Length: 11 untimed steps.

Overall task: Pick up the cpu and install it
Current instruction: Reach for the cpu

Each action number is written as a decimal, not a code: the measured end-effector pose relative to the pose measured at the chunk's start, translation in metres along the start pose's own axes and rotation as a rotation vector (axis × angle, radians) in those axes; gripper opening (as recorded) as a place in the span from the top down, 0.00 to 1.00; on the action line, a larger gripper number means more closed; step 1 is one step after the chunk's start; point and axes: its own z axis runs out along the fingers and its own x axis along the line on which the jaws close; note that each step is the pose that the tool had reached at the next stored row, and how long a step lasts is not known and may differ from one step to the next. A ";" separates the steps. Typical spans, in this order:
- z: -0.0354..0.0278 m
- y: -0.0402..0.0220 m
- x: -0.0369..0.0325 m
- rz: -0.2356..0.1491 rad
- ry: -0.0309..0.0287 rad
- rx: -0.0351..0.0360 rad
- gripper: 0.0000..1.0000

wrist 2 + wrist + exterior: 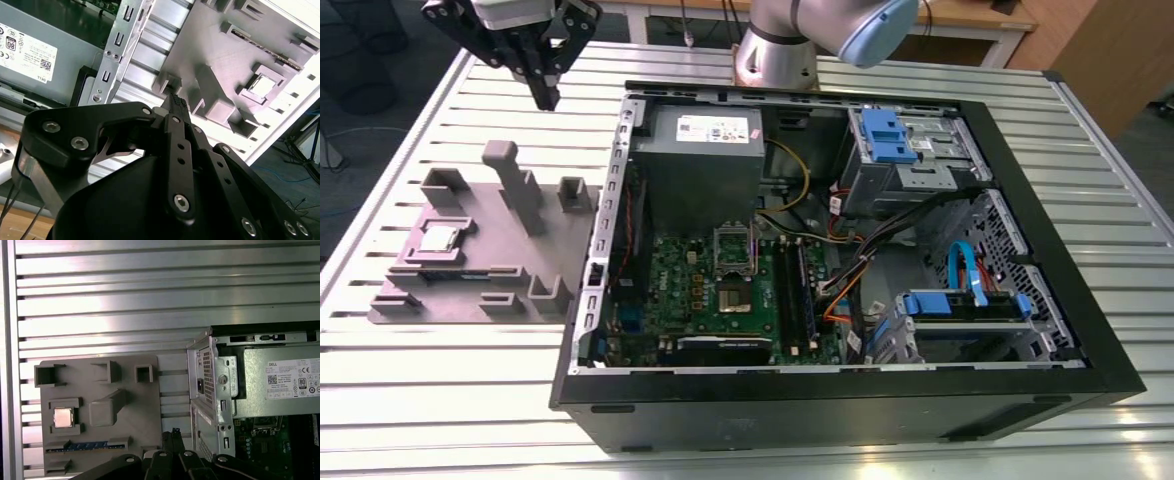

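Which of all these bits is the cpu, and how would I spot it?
Beside the open computer case, on the exterior view's left, lies a grey tray. The cpu sits in it: the only flat, shiny silver square among dull grey upright blocks.

**Count of things by kind**

There was one cpu [440, 237], one grey holder plate [467, 295] and one blue memory stick [85, 445]. There was one open computer case [854, 395], and in it one power supply [700, 165], one green motherboard [674, 270] and two blue drive brackets [894, 135]. One slatted table [400, 390] and one robot arm [787, 40] with one tool [548, 100] were counted.
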 end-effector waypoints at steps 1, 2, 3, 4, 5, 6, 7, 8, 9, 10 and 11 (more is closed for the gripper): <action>0.0000 0.0000 0.0005 0.000 0.0001 0.0000 0.89; 0.0000 -0.0001 0.0010 0.000 0.0003 0.0001 0.89; 0.0001 -0.0001 0.0014 0.000 0.0003 0.0000 0.89; 0.0001 -0.0002 0.0018 0.000 0.0005 0.0001 0.89; 0.0001 -0.0002 0.0022 0.000 0.0006 0.0001 0.89; 0.0002 -0.0002 0.0026 0.000 0.0006 0.0001 0.89; 0.0002 -0.0003 0.0030 0.000 0.0007 0.0001 0.89; 0.0002 -0.0003 0.0034 0.000 0.0008 0.0001 0.89; 0.0002 -0.0003 0.0039 0.000 0.0009 0.0001 0.89; 0.0002 -0.0004 0.0043 0.000 0.0010 0.0001 0.89; 0.0002 -0.0004 0.0048 0.000 0.0010 0.0001 0.89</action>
